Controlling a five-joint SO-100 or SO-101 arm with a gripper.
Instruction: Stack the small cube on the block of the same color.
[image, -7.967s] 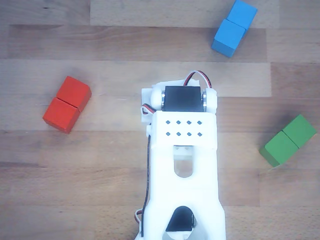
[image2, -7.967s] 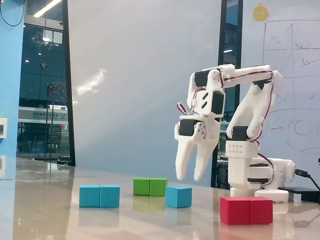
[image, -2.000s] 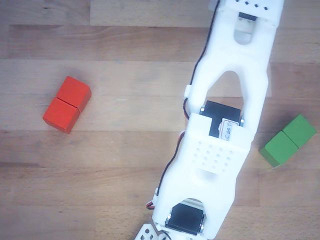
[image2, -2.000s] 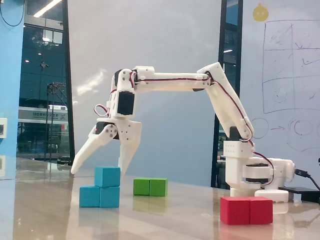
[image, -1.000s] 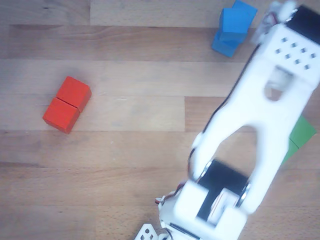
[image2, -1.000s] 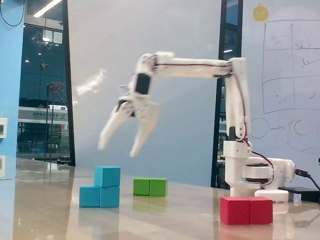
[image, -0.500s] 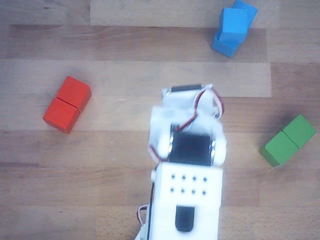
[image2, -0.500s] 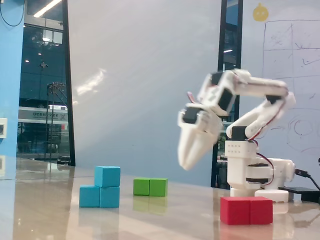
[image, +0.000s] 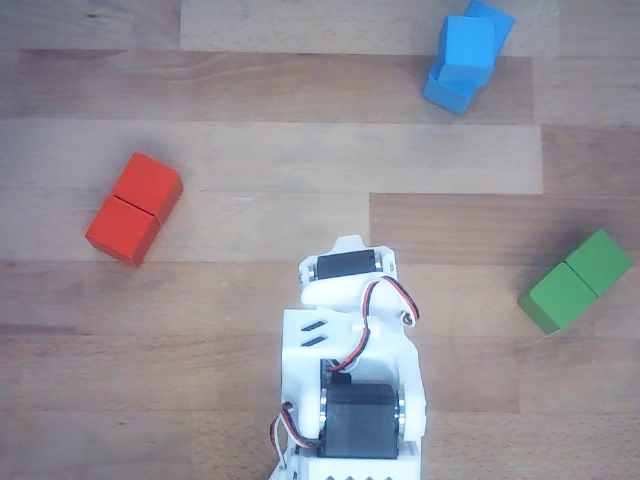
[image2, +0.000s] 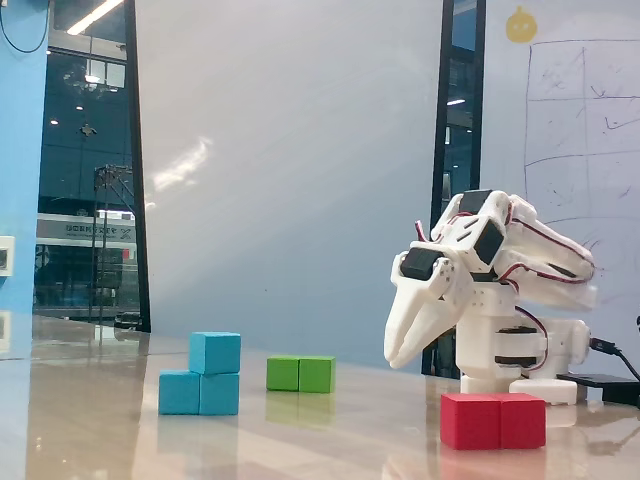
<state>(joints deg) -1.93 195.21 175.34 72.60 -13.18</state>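
The small cube (image2: 215, 352) is light blue and rests on the right half of the light-blue block (image2: 199, 393) at the left of the fixed view. From above, the small cube (image: 468, 42) covers the middle of the block (image: 446, 90) at the top right. My gripper (image2: 396, 359) hangs folded back near the arm's base, far to the right of the stack, pointing down above the table. Its fingers lie together with nothing between them. In the other view the arm's white body (image: 350, 350) shows, and the fingertips just show past its front end.
A green two-cube block (image2: 300, 373) lies behind and to the right of the blue stack; the green block (image: 576, 280) sits at the right edge from above. A red two-cube block (image2: 493, 420) lies in front of the arm's base (image2: 515, 355); the red block (image: 134, 208) is at the left.
The gripper let go of the small cube on the block, lifted away and swung back to the base, with its fingers closing. The cube has stayed on the block.
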